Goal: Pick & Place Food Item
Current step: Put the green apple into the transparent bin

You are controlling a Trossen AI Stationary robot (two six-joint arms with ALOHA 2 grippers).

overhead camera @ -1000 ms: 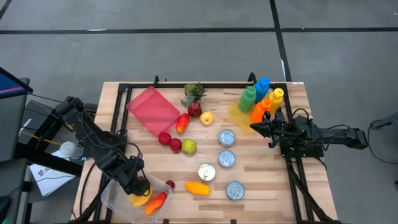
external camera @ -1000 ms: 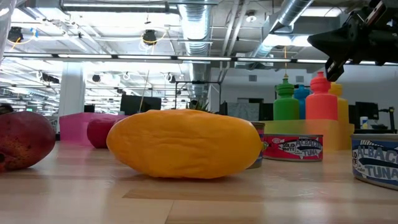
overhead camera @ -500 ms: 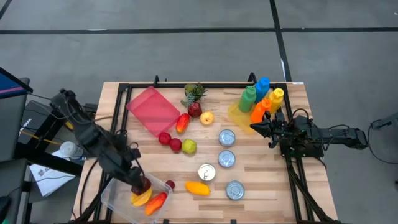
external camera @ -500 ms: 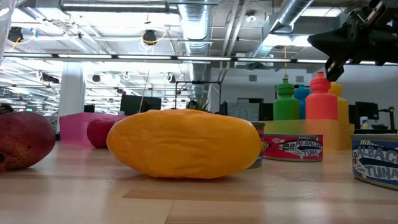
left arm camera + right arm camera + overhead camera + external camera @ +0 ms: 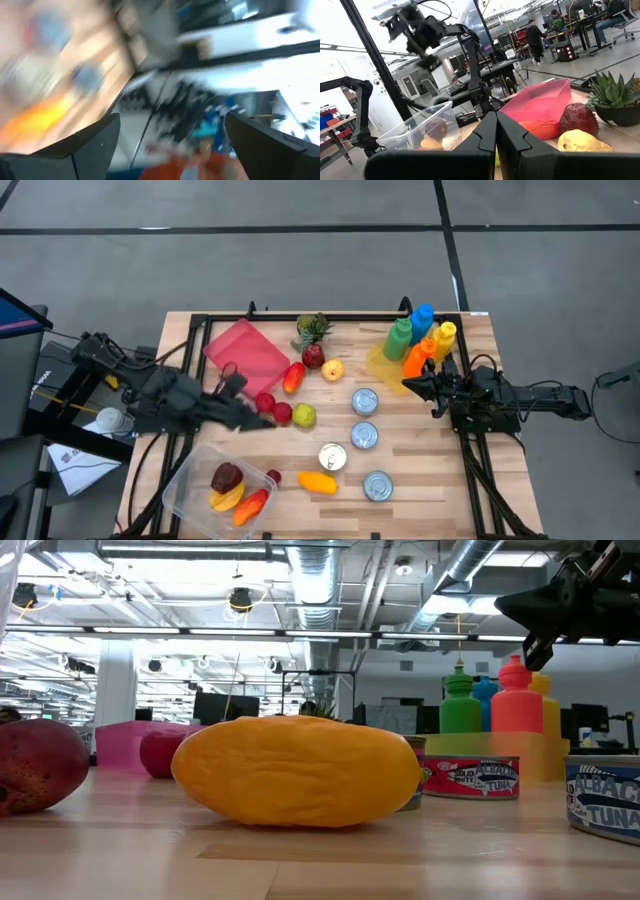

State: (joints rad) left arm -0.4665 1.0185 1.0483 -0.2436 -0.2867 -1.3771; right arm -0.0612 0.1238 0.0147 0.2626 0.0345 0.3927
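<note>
Three foods already lie in the clear bin (image 5: 188,492) behind my released, empty left gripper (image 5: 262,420); red fruits (image 5: 273,407) ahead remain. My right gripper (image 5: 412,384) waits clenched.

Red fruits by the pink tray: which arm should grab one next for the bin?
Left, likely. The left gripper is open and hovers well above the red fruits, with the bin on its side. The right gripper is shut, parked by the bottles.
</note>
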